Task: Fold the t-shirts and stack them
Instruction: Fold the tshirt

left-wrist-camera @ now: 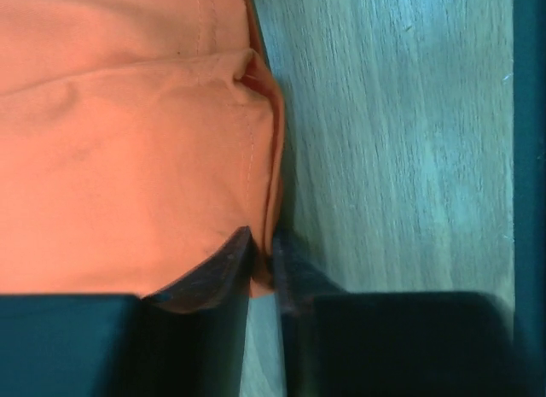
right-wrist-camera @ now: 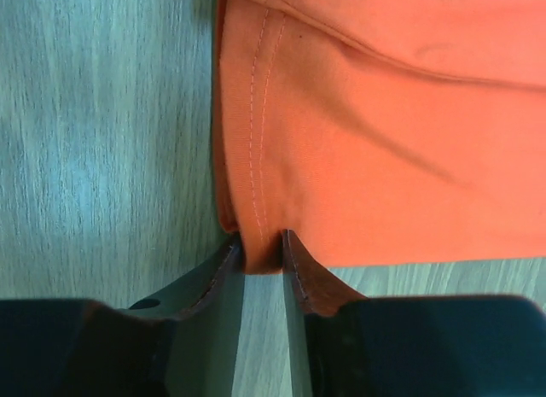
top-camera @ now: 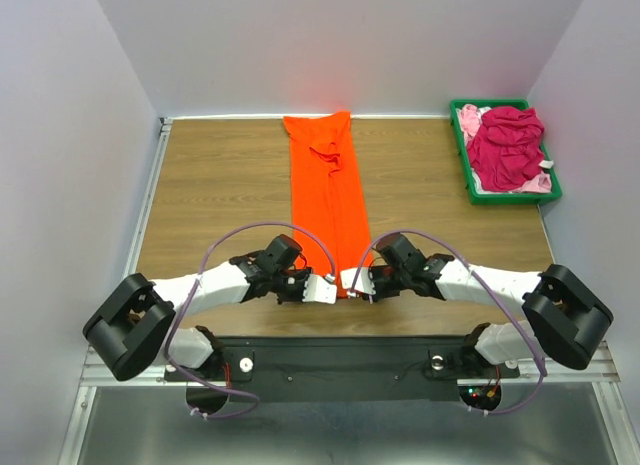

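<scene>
Orange soft-cloth t-shirt (top-camera: 330, 195), folded long, should hang limp and light. Left gripper (left-wrist-camera: 261, 253) and right gripper (right-wrist-camera: 263, 245) clench its near corners.

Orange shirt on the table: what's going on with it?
The orange shirt lies on the table folded into a long narrow strip, running from the far edge toward the arms. The left tool is pinching its near left corner and the right tool its near right corner, both low at the table. A magenta shirt and a pale pink shirt sit crumpled in the green bin at the far right, not yet folded.
</scene>
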`<state>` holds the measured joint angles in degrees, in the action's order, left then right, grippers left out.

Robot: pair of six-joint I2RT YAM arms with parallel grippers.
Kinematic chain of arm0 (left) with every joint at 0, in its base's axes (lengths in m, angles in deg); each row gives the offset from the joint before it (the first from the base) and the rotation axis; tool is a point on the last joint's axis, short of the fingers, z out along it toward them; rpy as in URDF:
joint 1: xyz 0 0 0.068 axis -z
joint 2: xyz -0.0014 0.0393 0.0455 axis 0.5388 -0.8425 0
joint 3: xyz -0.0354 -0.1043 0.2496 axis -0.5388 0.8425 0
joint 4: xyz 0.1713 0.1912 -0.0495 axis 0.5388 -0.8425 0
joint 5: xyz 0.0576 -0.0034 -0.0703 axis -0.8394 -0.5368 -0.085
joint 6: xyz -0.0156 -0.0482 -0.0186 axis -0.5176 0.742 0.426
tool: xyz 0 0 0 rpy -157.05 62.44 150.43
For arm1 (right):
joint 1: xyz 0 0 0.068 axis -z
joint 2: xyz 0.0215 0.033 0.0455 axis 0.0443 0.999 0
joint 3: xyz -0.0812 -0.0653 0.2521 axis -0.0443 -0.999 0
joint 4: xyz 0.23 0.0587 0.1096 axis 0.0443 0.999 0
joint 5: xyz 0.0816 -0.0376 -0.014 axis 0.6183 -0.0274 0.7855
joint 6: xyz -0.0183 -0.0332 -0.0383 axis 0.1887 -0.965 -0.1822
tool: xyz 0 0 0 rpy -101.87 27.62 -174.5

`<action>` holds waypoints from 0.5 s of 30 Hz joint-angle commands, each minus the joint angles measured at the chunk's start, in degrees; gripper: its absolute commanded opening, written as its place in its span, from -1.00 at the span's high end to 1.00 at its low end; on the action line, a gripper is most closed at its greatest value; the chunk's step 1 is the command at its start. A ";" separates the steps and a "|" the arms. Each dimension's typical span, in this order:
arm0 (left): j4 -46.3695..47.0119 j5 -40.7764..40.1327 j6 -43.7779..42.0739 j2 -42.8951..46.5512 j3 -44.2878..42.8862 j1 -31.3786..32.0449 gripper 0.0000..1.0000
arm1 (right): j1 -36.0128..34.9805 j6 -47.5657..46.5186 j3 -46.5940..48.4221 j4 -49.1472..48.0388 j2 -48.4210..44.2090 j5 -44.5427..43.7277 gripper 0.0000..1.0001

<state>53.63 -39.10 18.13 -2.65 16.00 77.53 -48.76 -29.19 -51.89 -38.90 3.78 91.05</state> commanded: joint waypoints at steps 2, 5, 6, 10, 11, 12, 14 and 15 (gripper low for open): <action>-4.57 -1.07 0.84 -0.04 -1.22 0.25 0.87 | -0.45 0.29 -1.03 -0.15 -1.21 -1.91 0.99; -6.32 0.51 2.68 3.29 -2.19 0.25 1.00 | -0.45 3.62 0.73 2.22 -2.61 -1.56 0.99; -6.94 0.95 3.03 4.18 -2.36 0.25 1.00 | -0.45 4.59 2.21 4.14 -3.05 -1.04 0.99; -10.54 3.15 4.44 8.14 -2.81 0.25 1.00 | -0.45 8.11 2.93 8.02 -7.09 0.11 0.99; -10.98 3.33 5.14 9.10 -2.89 0.25 1.00 | -0.45 9.25 2.93 8.72 -8.75 0.19 0.99; -11.42 3.59 5.41 9.55 -2.98 0.68 1.00 | -0.54 10.04 3.28 10.29 -9.38 0.11 0.99; -13.18 3.86 6.02 10.08 -4.29 1.21 1.00 | -0.63 12.94 4.16 12.23 -10.44 0.46 0.99; -13.88 4.12 6.37 10.17 -5.08 1.30 1.00 | -0.72 14.17 4.94 13.90 -11.13 0.81 0.99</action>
<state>45.04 -37.22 22.24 6.11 14.34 78.01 -48.78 -21.02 -50.41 -31.28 -5.07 90.94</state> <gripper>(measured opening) 0.037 0.031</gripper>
